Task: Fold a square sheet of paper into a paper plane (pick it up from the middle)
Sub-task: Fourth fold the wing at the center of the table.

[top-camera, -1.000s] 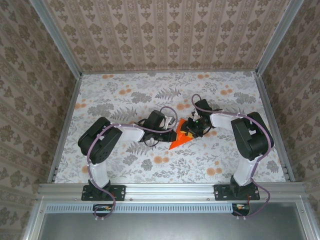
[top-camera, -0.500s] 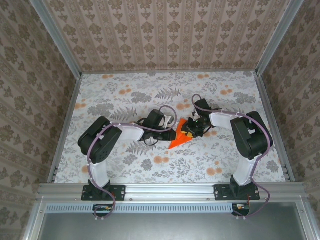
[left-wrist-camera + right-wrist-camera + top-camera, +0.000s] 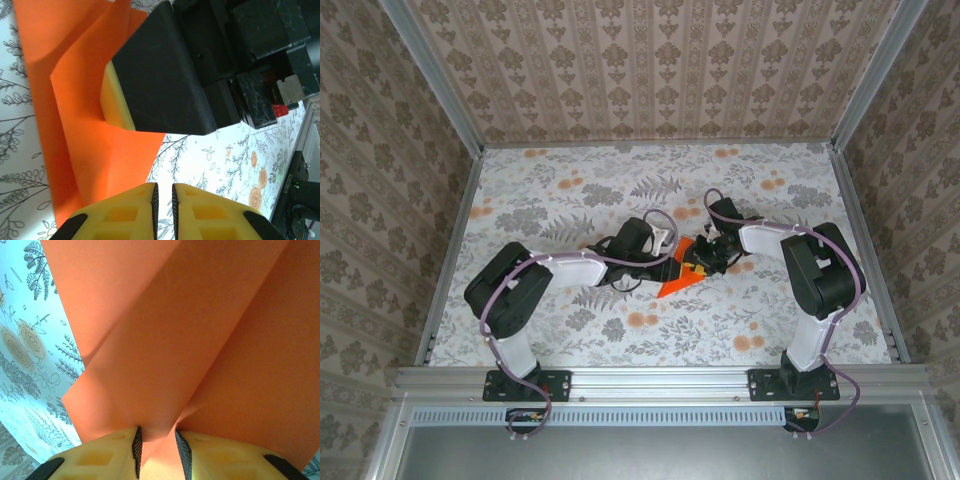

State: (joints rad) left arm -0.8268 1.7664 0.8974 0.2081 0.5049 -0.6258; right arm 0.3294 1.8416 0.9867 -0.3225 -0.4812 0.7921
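The orange paper (image 3: 678,280) sits about the middle of the flowered surface (image 3: 570,200), between the two arms, and from above it reads as a creased wedge with its point aimed near and left. By my judgement the task is partway: the flat square is gone and several folds are in, but the shape is too broad and loose to be a narrow dart, so the later folds and the sharpening of the centre crease look to be left. The right pincer (image 3: 156,450) is resting on the paper with its fingers apart; its own camera shows a raised ridge of the sheet running down between its two ribbed pads, with flaps spreading to either side, which the overhead view is too small to give. The left pincer (image 3: 162,195) has its yellow fingers pressed nearly together with a thin slit between; the paper's edge reaches the tip of one finger, and I cannot tell whether it nips that edge or merely touches it. The left wrist camera adds the layering: an upper flap lying over a lower one with a shadowed step between them, and the right arm's black finger with its yellow pad (image 3: 116,100) bearing on the top layer. The overhead view in turn gives the whole outline and where both arms meet over it
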